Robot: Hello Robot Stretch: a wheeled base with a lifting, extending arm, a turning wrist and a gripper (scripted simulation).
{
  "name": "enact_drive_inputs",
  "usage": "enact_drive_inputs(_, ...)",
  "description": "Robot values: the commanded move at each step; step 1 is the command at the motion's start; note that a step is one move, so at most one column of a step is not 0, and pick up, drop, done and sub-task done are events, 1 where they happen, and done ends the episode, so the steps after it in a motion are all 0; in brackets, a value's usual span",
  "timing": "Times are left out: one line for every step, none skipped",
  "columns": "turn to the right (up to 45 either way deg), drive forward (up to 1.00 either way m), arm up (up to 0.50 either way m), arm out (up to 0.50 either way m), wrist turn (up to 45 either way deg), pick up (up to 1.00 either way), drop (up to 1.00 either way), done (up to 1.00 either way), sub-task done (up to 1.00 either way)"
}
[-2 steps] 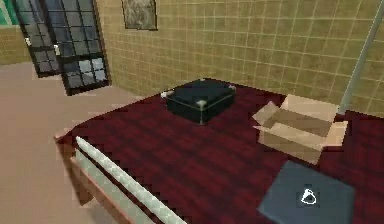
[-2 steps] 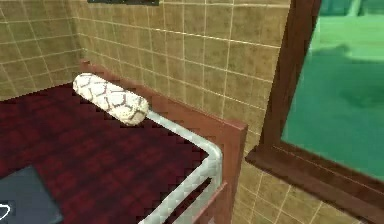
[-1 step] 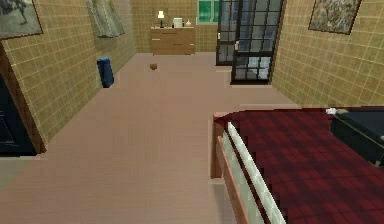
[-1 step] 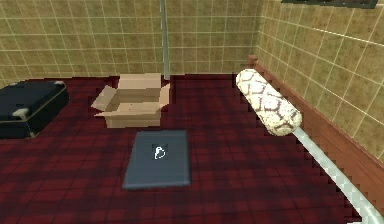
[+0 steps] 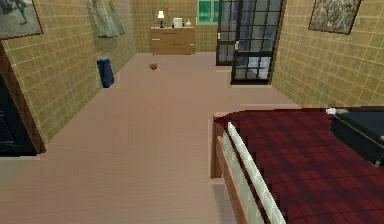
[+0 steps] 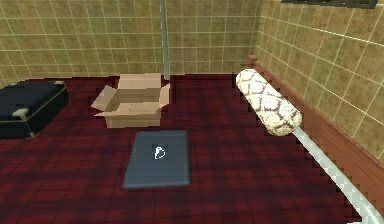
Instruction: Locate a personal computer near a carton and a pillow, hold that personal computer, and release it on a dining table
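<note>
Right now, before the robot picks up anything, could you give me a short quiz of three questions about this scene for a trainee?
1. True or false: the laptop lies flat and closed on the red bedcover.
2. In the arm side view, what stands just above the laptop? A) an open cardboard box B) a chair C) a television
3. Fill in: the black thing at the arm side view's left edge is a ____.
Key: 1 true; 2 A; 3 suitcase.

Forward view faces ahead beside the bed that the arm side view overlooks closely.
</note>
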Motion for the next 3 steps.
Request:
enact_drive_inputs(0.0, 0.00, 0.36, 0.00, 0.0, 0.00, 0.00, 0.00, 0.00)
enact_drive_inputs(0.0, 0.00, 0.00, 0.24, 0.0, 0.00, 0.00, 0.00, 0.00)
enact_drive_inputs(0.0, 0.00, 0.00, 0.00, 45.0, 0.00, 0.00, 0.00, 0.00)
